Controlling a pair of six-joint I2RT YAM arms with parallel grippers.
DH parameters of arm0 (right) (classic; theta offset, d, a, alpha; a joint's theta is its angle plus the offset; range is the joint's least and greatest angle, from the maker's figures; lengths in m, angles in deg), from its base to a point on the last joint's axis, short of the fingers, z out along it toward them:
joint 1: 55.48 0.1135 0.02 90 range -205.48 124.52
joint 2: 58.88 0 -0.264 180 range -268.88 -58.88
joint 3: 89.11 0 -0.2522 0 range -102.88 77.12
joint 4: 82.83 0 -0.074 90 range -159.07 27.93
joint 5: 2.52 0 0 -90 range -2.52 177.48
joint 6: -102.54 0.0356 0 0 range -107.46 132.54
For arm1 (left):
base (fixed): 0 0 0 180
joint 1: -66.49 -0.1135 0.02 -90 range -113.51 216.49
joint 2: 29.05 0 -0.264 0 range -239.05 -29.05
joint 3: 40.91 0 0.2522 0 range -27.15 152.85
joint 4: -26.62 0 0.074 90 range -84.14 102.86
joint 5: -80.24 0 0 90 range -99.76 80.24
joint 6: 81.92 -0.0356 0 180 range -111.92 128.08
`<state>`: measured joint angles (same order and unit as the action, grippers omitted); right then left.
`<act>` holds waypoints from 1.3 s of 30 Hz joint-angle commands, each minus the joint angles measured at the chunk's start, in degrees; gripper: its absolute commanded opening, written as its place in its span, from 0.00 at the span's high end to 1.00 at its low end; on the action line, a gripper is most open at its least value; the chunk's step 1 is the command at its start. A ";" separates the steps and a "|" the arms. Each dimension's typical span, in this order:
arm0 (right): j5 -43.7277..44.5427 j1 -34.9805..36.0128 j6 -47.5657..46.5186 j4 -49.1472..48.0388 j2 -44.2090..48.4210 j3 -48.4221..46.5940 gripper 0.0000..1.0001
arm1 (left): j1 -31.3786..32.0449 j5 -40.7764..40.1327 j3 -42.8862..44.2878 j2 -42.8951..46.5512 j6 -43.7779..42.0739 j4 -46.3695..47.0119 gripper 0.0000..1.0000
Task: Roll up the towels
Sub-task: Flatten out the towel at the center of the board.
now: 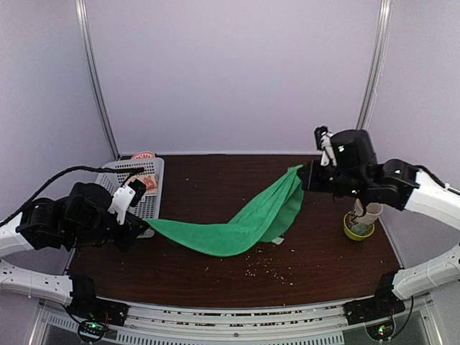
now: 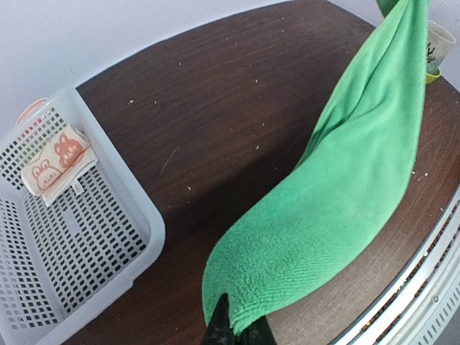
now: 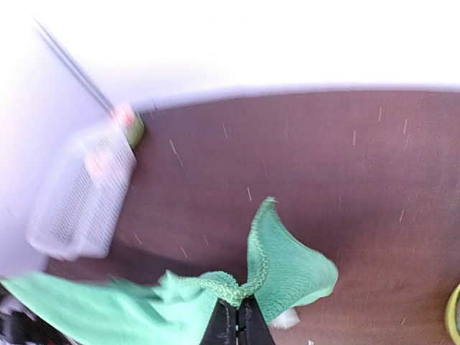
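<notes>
Over the table, the green towel (image 1: 237, 223) sags stretched between both arms, not rolled yet.
At its ends the left gripper (image 2: 236, 327) and the right gripper (image 3: 237, 322) are each clamped on a corner; the printed towel (image 2: 56, 164) lies in the basket (image 2: 108, 287), already rolled.

Motion is smearing the right wrist view, leaving the white basket (image 3: 79, 194) and the round thing (image 3: 129, 123) behind it too blurred to make out. In the left wrist view, the green towel (image 2: 345, 194) is running off the top edge, and the frame is cutting through the cup (image 2: 441, 41).
</notes>
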<state>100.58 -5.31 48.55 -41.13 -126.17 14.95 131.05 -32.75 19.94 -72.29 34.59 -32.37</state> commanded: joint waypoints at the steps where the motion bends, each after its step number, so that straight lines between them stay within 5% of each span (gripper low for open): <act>1: 8.47 -0.59 -6.38 8.80 8.16 -5.17 1.00 | 0.05 -3.68 4.76 -1.86 -3.67 -0.61 1.00; 15: 7.30 -0.57 -5.75 13.29 22.85 -1.23 1.00 | 0.05 -2.76 10.06 -4.93 -7.09 -0.55 1.00; 30: 3.88 -0.58 -3.32 10.76 20.02 0.83 1.00 | 0.05 1.53 11.25 -10.79 -8.39 2.18 1.00; 39: 1.02 -0.85 -1.94 15.05 22.70 -0.81 1.00 | 0.05 13.72 7.67 -1.03 -7.49 6.87 1.00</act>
<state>102.77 -5.74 45.16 -28.41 -104.12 16.31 131.05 -26.54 29.14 -79.33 27.18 -31.65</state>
